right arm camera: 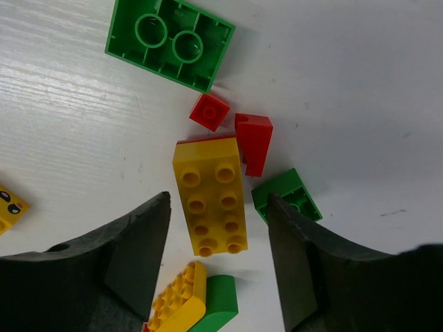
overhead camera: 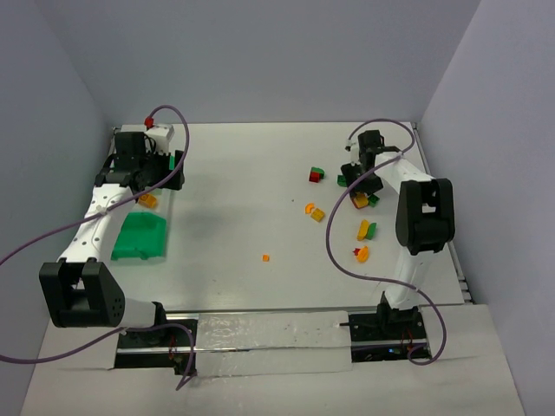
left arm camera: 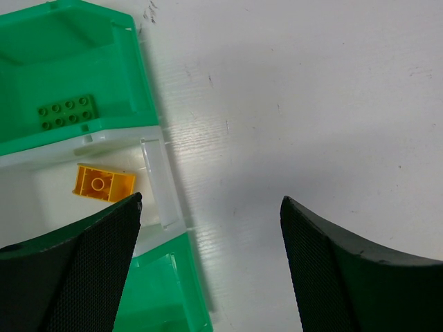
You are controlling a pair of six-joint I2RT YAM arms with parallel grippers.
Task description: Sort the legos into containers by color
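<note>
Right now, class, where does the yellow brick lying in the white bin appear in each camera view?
Top view: yellow brick at far left, just beyond the nearer of the green bins.
Left wrist: yellow brick left of centre, inside the white bin.
Right wrist: not in it.
Shared landmark: the green bins beside the white one.

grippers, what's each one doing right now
left gripper: open, holding nothing
right gripper: open, fingers either side of the yellow brick, not gripping it
</note>
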